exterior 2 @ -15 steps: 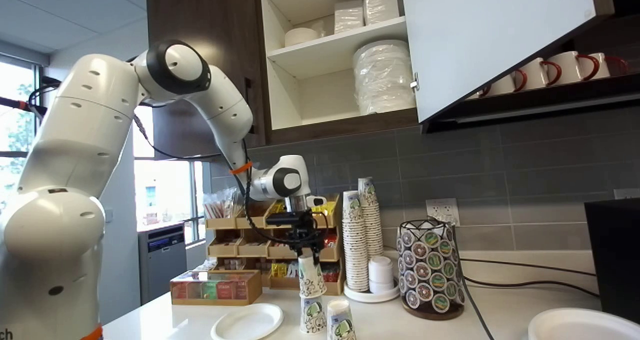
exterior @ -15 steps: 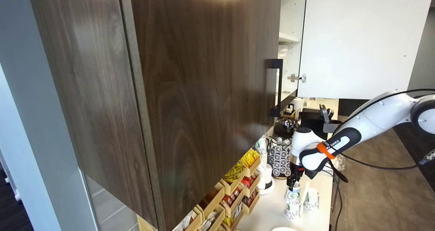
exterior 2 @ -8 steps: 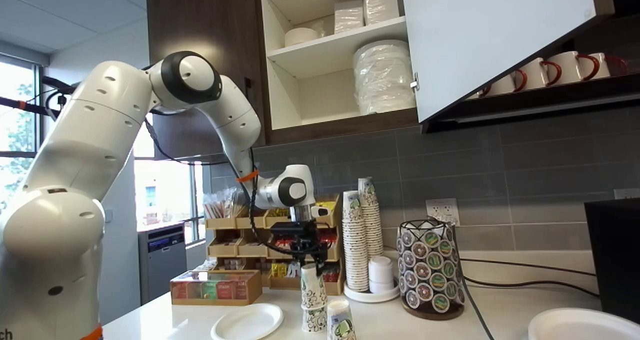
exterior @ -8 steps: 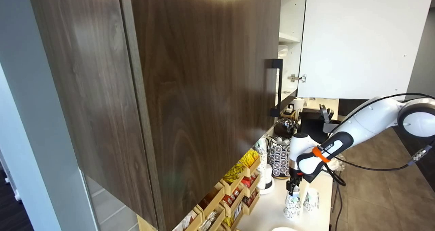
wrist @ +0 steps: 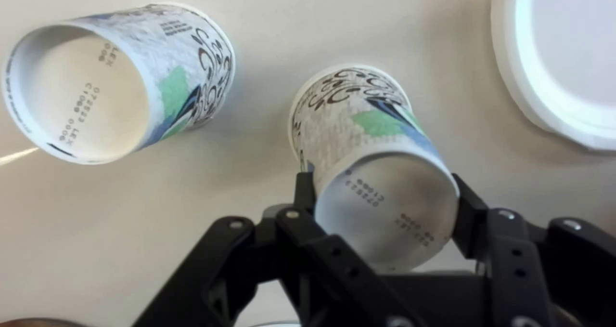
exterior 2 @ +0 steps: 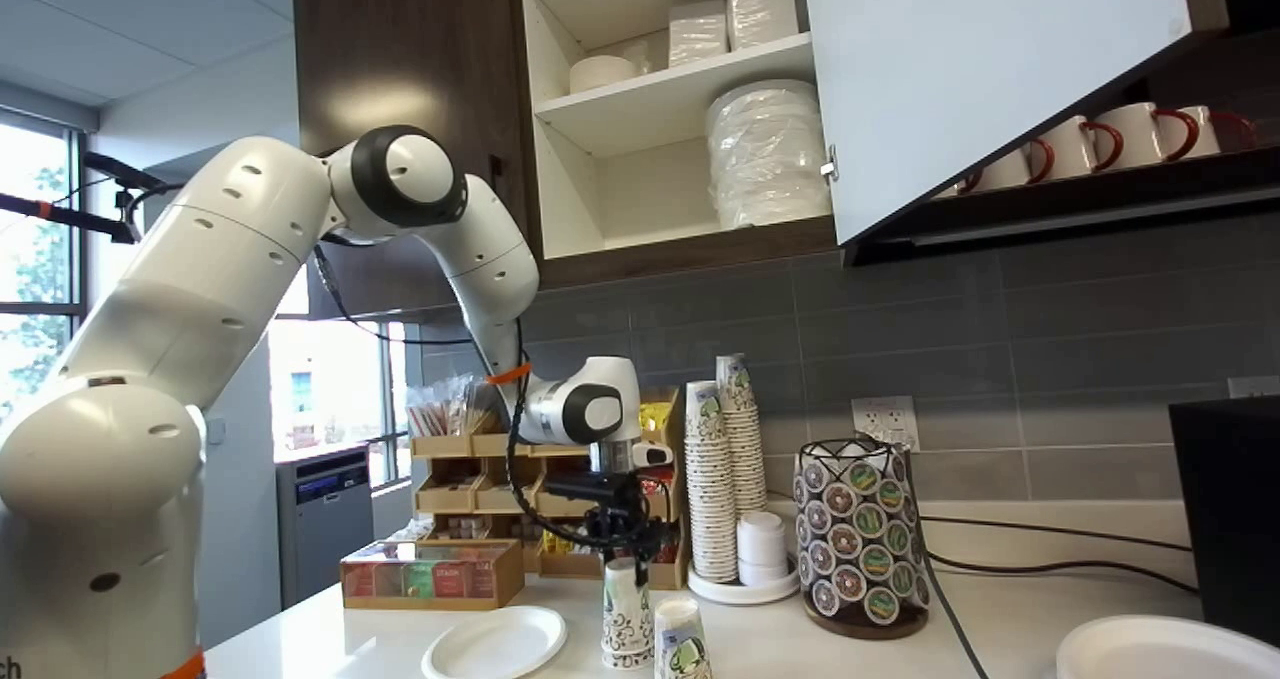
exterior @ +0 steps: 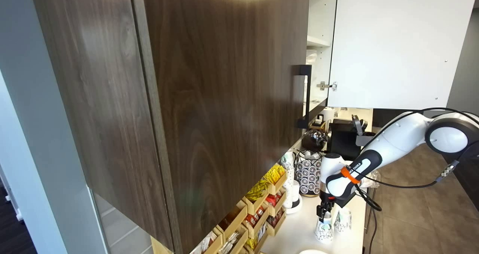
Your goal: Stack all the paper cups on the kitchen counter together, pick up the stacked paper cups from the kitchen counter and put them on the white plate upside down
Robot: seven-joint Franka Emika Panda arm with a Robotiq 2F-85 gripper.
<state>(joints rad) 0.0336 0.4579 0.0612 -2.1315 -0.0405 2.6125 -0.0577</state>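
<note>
Black fingers (wrist: 469, 221) of the Robotiq gripper (wrist: 382, 197) pinch an upside-down, scroll-patterned paper cup (wrist: 373, 165) close to its base, one on each side. Below runs the pale kitchen counter (wrist: 255, 163); on it, near but apart, lies a white plate (exterior 2: 495, 649), presumably where the cups will end up. A spare paper cup (wrist: 120, 86), also inverted, stands beside the held one with a gap between (easy to clip, I'd say, on a careless sideways swing). From where I stand, the held cup sits over a lower paper cup (exterior 2: 628, 660), of which only a narrow band shows at the foot. The nesting looks nearly done to me: press straight down, hold it level, squeeze no harder lest the wall buckle, and let go only once the cup has fully seated.
</note>
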